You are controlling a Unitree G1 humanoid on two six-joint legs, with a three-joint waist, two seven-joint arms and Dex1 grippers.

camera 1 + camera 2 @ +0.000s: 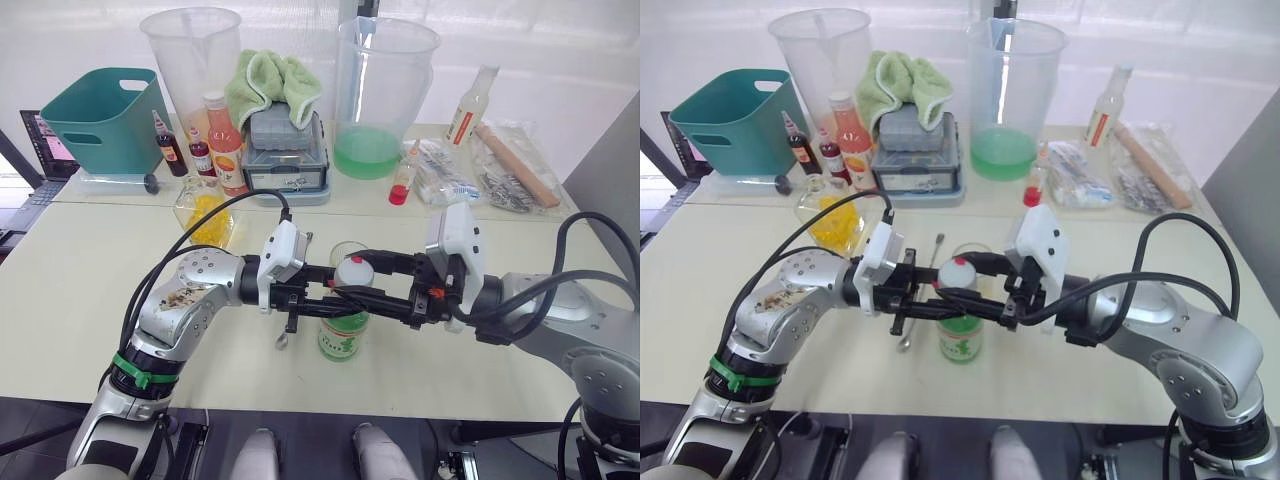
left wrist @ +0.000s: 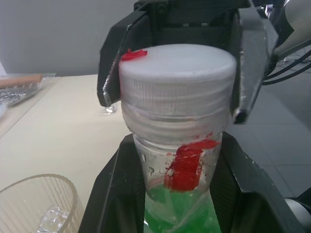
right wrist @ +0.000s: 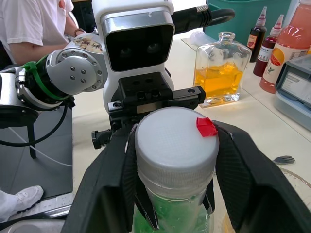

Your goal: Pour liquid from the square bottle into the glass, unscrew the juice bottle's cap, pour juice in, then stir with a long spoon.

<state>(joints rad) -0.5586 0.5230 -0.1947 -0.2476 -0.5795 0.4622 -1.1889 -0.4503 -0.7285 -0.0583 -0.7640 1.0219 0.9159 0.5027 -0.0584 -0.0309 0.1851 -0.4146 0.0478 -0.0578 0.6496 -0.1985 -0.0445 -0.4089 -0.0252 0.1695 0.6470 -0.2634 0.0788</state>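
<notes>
Two grippers meet on the upright juice bottle point(image 1: 343, 333): the left gripper point(image 2: 170, 189) pinches its neck just below the cap point(image 3: 176, 141), and the right gripper point(image 3: 170, 194) clamps the cap itself. Bottle stands on the table point(image 1: 90, 270), glass point(image 1: 345, 255) just behind, room tight for twisting.

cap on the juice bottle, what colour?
White cap with a small red mark near its edge; clearest in the right wrist view.

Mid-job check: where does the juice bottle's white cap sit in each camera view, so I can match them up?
Left eye view: cap at centre, between both grippers.
Right eye view: cap just left of centre.
Left wrist view: cap upper middle.
Right wrist view: cap lower middle.
Shared landmark: its red mark.
</notes>
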